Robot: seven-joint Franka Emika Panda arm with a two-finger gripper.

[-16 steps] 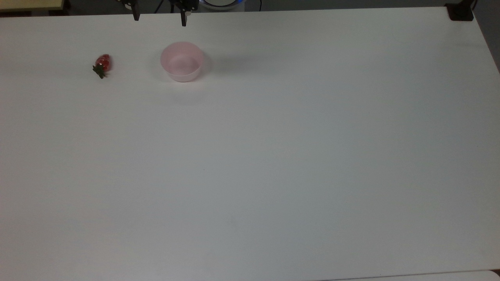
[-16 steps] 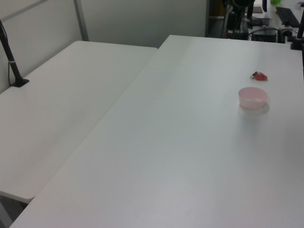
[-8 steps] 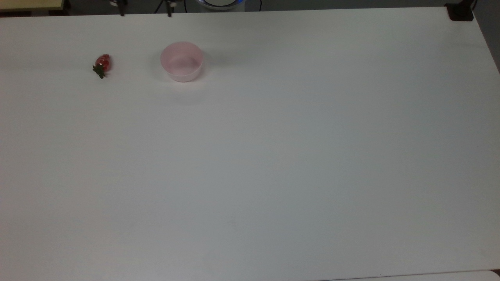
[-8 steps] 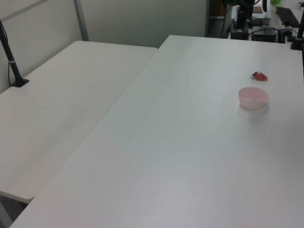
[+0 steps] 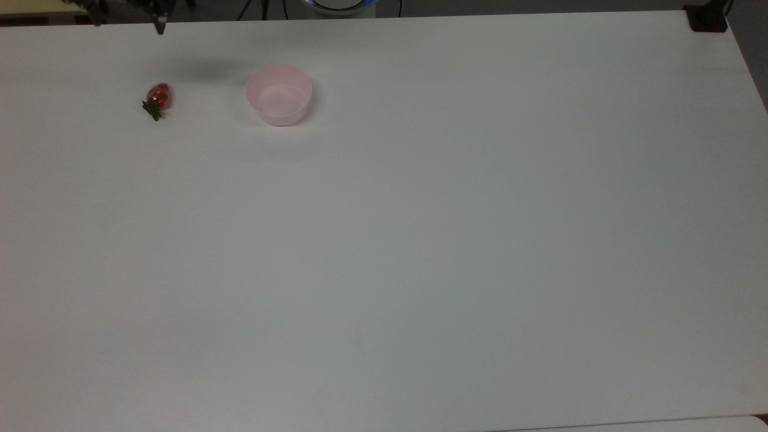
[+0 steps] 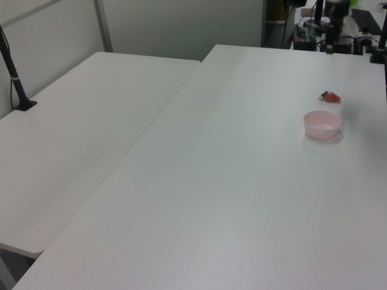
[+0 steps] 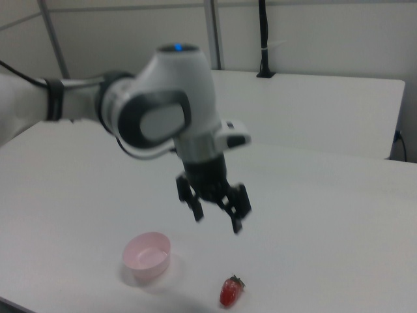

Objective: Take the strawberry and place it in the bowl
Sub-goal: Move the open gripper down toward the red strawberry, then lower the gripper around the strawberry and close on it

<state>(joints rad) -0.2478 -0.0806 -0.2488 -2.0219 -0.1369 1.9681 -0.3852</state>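
Top view. The strawberry [image 5: 157,100] lies on its side on the white bench [image 5: 420,252], near the far edge and toward the far-left corner as the top view shows it. Its long axis runs roughly toward and away from that far edge, slightly slanted, with the green cap on the near end. The bowl [image 5: 279,95] stands upright and empty to the top view's right of the strawberry, well apart from it. The claw [image 5: 126,18] shows as two dark fingertips at the far edge, set apart from each other, beyond the strawberry and a little to the top view's left of it.

Left view. The strawberry [image 6: 331,96] lies farther from the camera than the bowl [image 6: 322,124], both toward the left view's right edge of the bench [image 6: 230,181]. Part of the arm hangs above the far edge.

Right view. The claw [image 7: 218,212] hangs in the air, open and holding nothing, fingers pointing down. The strawberry [image 7: 230,291] lies on the bench [image 7: 326,215] almost straight below it, a little toward the camera; the bowl [image 7: 148,254] sits to the right view's left.

Judgement: the approach step is in hand. The coming move turns on the strawberry lying below the claw: descend, with the fingers closing across the short width, not along the long axis.
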